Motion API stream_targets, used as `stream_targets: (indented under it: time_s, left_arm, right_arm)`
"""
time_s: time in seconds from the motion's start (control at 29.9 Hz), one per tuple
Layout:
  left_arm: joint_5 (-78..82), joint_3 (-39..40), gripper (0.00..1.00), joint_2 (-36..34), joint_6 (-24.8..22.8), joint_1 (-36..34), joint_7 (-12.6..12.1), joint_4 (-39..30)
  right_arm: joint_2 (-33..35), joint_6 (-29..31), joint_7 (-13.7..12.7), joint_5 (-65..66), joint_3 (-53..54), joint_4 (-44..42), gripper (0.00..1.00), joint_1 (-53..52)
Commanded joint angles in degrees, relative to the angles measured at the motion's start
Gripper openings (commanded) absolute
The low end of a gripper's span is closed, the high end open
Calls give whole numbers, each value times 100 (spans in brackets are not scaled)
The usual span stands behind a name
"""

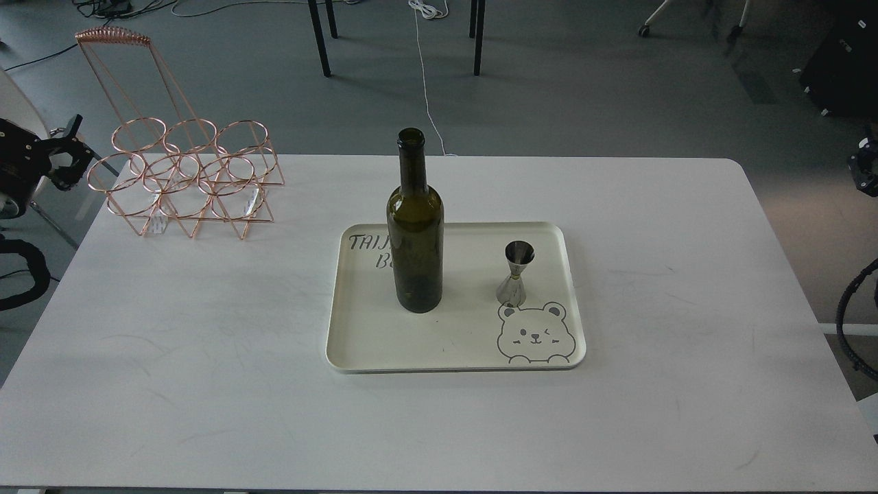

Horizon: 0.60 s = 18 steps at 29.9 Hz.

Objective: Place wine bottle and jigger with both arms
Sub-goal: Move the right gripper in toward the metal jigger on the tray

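- Grippers are sitting far out from the tray [456, 363] on both sides: the left gripper [65, 154] is hanging off the table's left edge, well to the left of the tray, and its dark fingers are showing something of a gap, though I cannot tell how wide they stand.
- Right gripper [863, 165] is barely poking into view at the far right, well apart from the tray (too little of it is showing to tell whether it is spread or closed).
- Neither one is holding or touching anything.
- Wine bottle [415, 233] is standing upright on the left half of the tray, covering part of the printed lettering; it is dark olive glass, long-necked, with no label and an open mouth.
- Jigger [516, 273] is standing upright on the right half of the tray, just above the printed bear [534, 334], apart from the bottle; it is small, shiny and hourglass-shaped.
- Copper wire rack [185, 175] is sitting on the table [171, 357], up and to the left of the tray, with nothing in it.
- Judging by this, either the placing is looking finished or no grasp has begun; if the latter, the next move is calling for each arm to reach in towards the tray, left for the bottle's body, right for the jigger's narrow waist.
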<state>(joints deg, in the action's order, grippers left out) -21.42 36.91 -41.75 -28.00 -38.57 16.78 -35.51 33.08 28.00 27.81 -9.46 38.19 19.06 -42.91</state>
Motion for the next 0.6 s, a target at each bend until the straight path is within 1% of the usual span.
stream_targets:
  time_s: [0.0, 0.13, 0.27, 0.4, 0.5, 0.57]
  left_arm:
    - [6, -8, 98, -9, 0, -1, 27, -8]
    - [6, -8, 98, -35, 49, -10, 10, -17]
    - [-11, 1, 98, -44, 41, -10, 10, -17]
    - [-11, 10, 98, -53, 0, -10, -25, -8]
    - [-2, 10, 98, -53, 0, -10, -34, -26]
    - [-2, 18, 98, -35, 0, -10, -34, -26]
  right_arm:
    - [-117, 0, 5, -4, 13, 28, 99, -59]
    - [-179, 0, 5, 5, -13, 124, 99, -59]
    - [-92, 0, 5, 32, -22, 510, 99, -33]
    - [162, 0, 14, 110, -66, 1160, 99, 2]
    - [575, 0, 19, 469, -355, 1984, 99, 11]
    - [813, -320, 19, 777, -461, 2540, 99, 20]
